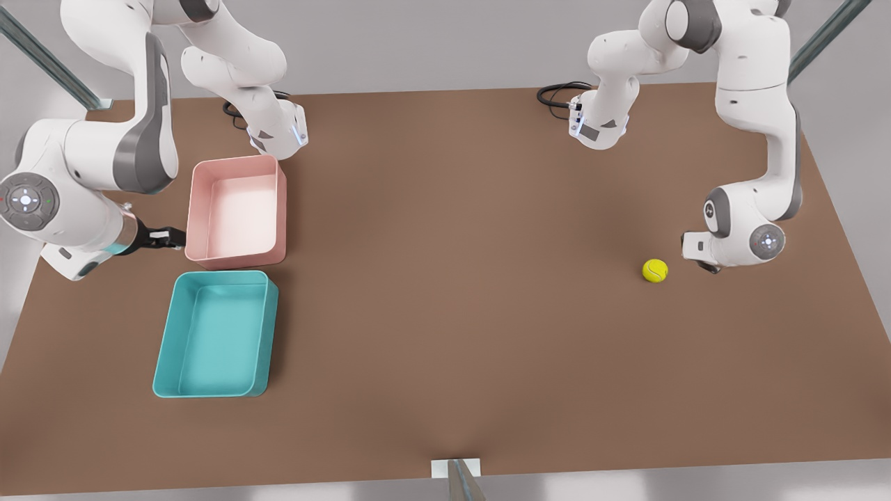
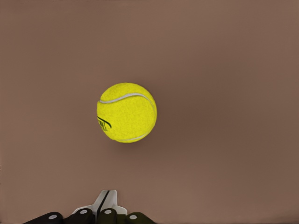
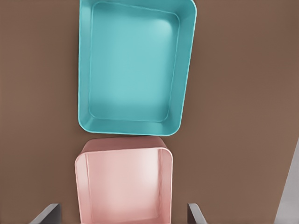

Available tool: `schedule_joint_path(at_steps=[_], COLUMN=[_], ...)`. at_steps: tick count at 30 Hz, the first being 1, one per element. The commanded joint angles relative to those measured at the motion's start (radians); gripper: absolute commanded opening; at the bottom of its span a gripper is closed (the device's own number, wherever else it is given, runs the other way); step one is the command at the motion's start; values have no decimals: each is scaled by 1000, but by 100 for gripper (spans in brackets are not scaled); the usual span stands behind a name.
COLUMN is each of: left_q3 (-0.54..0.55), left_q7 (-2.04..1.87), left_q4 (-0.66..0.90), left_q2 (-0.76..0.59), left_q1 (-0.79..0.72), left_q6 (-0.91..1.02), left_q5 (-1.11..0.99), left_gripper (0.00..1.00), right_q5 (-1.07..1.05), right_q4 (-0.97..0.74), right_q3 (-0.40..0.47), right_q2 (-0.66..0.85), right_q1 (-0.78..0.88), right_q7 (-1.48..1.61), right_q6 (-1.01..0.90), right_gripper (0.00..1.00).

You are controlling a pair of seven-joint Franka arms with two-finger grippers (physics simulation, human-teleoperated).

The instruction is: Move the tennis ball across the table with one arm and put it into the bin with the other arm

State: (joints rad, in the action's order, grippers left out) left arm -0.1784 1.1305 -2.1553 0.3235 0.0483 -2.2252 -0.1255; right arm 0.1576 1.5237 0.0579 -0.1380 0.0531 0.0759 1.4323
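One tennis ball (image 1: 655,271) sits on the brown tabletop (image 1: 452,278) toward the front view's right; being round it has no long axis, and in the left wrist view its seam arcs across the top. Two trays lie well apart from it at the front view's left: the teal bin (image 1: 164,351), long side running front to back, and a pink tray (image 1: 281,209) just behind it, nearly touching. Both are empty. The left hand (image 2: 103,205) hangs just beside the ball, fingers pressed together, nothing between. The right hand (image 1: 167,238) waits beside the pink tray, above the trays; its fingers (image 3: 46,213) are spread wide, holding nothing
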Motion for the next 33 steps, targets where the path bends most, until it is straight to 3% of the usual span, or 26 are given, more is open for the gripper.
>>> schedule_joint_path(at_steps=[1, 10, 28, 31, 33], left_q3=[2, 4, 5, 7, 106], left_q7=[764, 509, 532, 339, 31], left_q4=[-9, -28, -26, -28, -26], left_q2=[3, 29, 114, 114, 108], left_q1=[1, -7, -42, -129, -197], left_q6=[-200, -156, -202, -200, -189], left_q5=[-75, -131, -148, -144, -59], left_gripper=[21, 21, 21, 21, 21], right_q5=[8, 13, 10, 10, 10], right_q4=[3, 18, 26, 26, 26], right_q3=[0, 7, 13, 14, 14], right_q2=[0, -8, -22, -22, -22], right_q1=[1, 1, 1, 1, 1], right_q7=[-30, -30, -31, -31, -31], right_q6=[8, 17, 19, 19, 19], right_gripper=[100, 100, 100, 100, 100])
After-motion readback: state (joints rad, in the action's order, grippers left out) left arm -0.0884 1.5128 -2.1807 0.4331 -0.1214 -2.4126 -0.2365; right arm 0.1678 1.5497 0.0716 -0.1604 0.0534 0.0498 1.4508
